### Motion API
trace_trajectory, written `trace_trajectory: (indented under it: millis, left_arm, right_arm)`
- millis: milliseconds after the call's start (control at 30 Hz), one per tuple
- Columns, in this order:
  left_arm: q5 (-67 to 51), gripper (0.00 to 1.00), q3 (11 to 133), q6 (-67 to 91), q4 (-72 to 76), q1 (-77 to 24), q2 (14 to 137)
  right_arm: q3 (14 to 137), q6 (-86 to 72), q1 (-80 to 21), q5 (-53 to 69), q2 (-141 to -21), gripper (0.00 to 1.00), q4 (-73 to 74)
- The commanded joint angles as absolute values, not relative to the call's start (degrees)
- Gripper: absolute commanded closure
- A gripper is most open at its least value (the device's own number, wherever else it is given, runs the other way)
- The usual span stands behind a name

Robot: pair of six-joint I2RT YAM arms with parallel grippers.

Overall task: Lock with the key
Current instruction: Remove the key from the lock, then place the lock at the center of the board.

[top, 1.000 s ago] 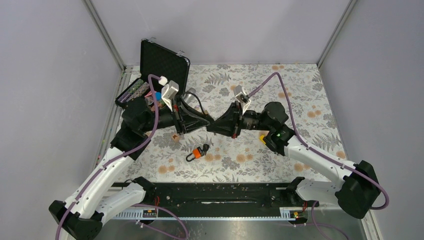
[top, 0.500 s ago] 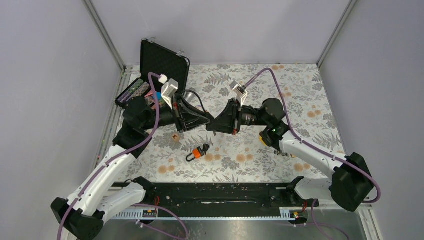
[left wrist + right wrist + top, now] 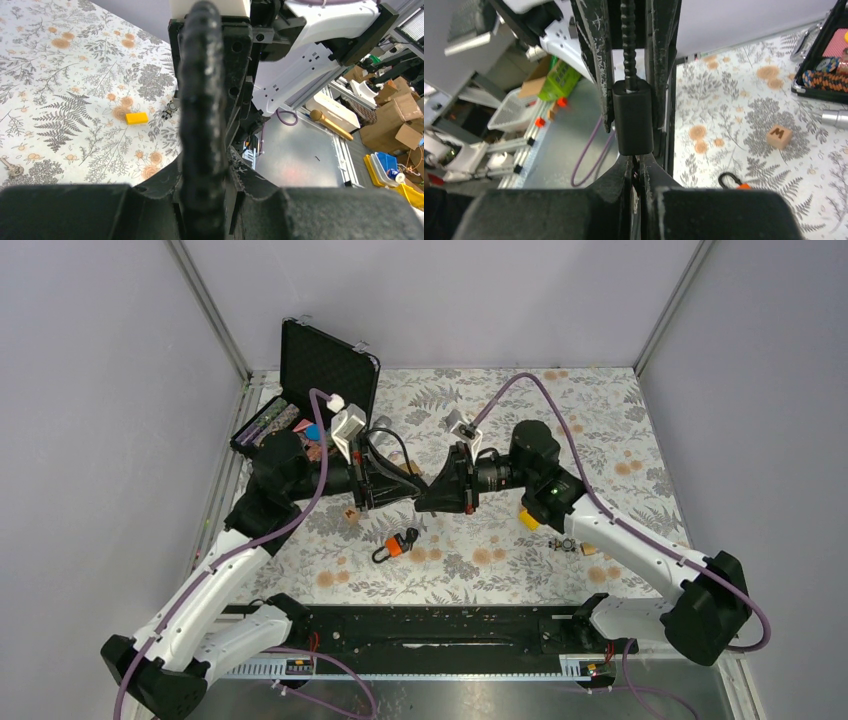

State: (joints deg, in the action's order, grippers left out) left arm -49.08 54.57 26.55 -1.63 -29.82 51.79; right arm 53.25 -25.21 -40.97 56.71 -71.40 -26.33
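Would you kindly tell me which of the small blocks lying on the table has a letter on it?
The wooden cube near the orange carabiner: its top face shows an M. The yellow block shows no letter.

I am stretching my left arm (image 3: pixel 215 580) and right arm (image 3: pixel 630 545) inward, wrists roughly level, holding my left fingers (image 3: pixel 400 484) and right fingers (image 3: pixel 446 490) tip to tip. The left fingers are clamping slightly apart; the right fingers are pressing fully together.

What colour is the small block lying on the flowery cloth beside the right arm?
The block is yellow; the left wrist view shows it best.
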Motion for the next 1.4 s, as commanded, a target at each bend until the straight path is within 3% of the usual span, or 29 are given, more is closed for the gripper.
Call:
trace_trajectory:
  millis: [0,167,567,800,967,1167,1367]
  left_arm:
    - [-50.6,1.00,61.9,21.0,0.2,-29.6,49.1]
    - [-48.8,1.00,60.6,23.5,3.7,-29.6,48.7]
    - [-41.3,1.00,54.3,33.9,19.7,-29.6,47.5]
    - [-37.6,1.00,56.2,30.3,11.3,-29.6,49.2]
    - [-35.3,1.00,57.1,30.2,8.0,-29.6,55.7]
    - [-35.5,1.00,61.0,32.1,6.5,-30.0,74.7]
    - [-33.1,1.00,70.3,34.0,8.3,-33.7,97.7]
  right_arm:
    - [58.7,-3.7,-41.0,61.0,-71.1,1.00,5.7]
    - [58.4,-7.7,-41.0,54.2,-71.4,1.00,3.6]
    - [46.0,-36.7,-41.3,50.8,-72.2,1.00,-38.7]
    - [47.5,-28.2,-38.0,36.3,-69.1,1.00,-20.5]
    - [48.4,-28.5,-31.6,14.6,-68.3,1.00,-7.2]
    - [50.5,-30.3,-24.9,1.8,-73.1,1.00,-1.1]
    - [53.0,-30.0,-21.9,-3.1,-81.4,0.99,-0.3]
